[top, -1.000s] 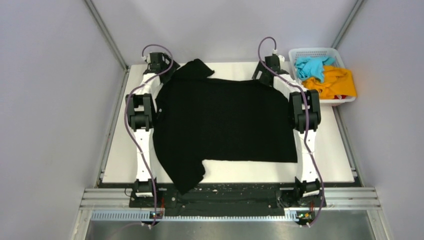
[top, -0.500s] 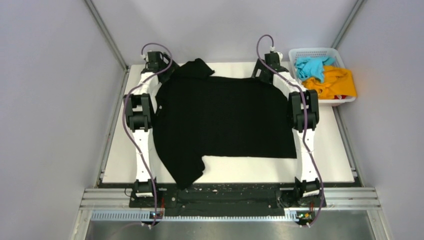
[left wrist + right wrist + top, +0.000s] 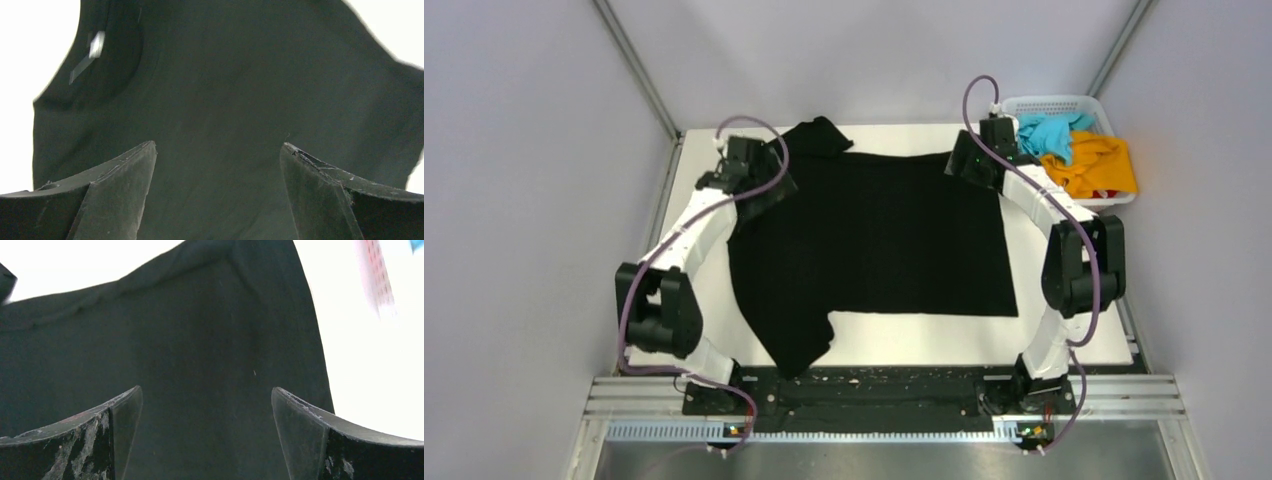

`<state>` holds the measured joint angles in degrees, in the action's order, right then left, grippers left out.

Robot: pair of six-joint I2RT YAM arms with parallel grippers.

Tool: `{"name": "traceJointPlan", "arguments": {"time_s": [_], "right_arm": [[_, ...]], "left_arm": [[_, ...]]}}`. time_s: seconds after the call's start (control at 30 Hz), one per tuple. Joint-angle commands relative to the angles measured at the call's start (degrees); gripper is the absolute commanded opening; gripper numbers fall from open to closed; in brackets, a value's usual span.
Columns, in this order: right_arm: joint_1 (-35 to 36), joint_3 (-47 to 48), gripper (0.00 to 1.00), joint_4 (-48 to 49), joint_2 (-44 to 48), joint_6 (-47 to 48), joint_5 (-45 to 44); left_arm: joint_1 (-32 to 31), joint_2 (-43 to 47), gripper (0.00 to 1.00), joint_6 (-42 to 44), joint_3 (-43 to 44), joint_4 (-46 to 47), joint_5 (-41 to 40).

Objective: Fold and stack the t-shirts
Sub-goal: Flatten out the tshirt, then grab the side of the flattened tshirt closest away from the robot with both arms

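The large black t-shirt (image 3: 874, 240) lies spread flat across the white table, one sleeve at the far edge and one hanging toward the near edge. My left gripper (image 3: 764, 190) is open over its far left corner; the left wrist view shows black cloth (image 3: 220, 100) between the spread fingers and the collar tag (image 3: 95, 45) at the upper left. My right gripper (image 3: 969, 165) is open over the far right corner; the right wrist view shows the shirt's hem (image 3: 210, 355) below. The turquoise-blue t-shirt (image 3: 1049, 132) and orange-yellow t-shirt (image 3: 1099, 165) lie crumpled in the basket.
The white lattice basket (image 3: 1049, 104) stands at the table's far right corner. Grey walls enclose the table on three sides. A metal rail (image 3: 874, 395) runs along the near edge by the arm bases.
Both arms have swung outward at the elbows and their grippers have moved slightly nearer and lifted off the shirt's far corners. The shirt now lies flat and released.
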<state>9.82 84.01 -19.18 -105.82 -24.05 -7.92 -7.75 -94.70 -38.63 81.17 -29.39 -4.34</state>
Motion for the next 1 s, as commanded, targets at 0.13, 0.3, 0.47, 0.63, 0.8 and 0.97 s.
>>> {"name": "traceJointPlan", "arguments": {"time_s": [0.13,0.3,0.47,0.63,0.8,0.97], "right_arm": [[-0.5,-10.3,0.99,-0.4,9.1,-1.5,0.4],[-0.5,-12.1,0.99,0.3,10.6,-2.2,1.5],[-0.5,-12.1,0.99,0.4,10.6,-2.1,2.0],[-0.4,-12.0,0.99,0.4,11.3,-1.6,1.6],[-0.4,-12.2,0.99,0.4,11.7,-0.9,0.9],[-0.4,-12.4,0.99,0.4,11.8,-0.5,0.1]], "left_arm": [[-15.1,18.4,0.95,-10.2,-25.4,-21.1,-7.1],[-21.9,29.8,0.88,-18.3,-35.8,-24.9,-4.1],[-29.5,33.2,0.79,-20.0,-42.7,-20.7,2.6],[-36.3,25.9,0.67,-22.0,-42.3,-26.4,0.0],[-39.6,21.4,0.62,-23.3,-41.7,-29.6,-1.2],[-40.7,21.0,0.62,-24.2,-44.1,-27.5,0.3]]}}
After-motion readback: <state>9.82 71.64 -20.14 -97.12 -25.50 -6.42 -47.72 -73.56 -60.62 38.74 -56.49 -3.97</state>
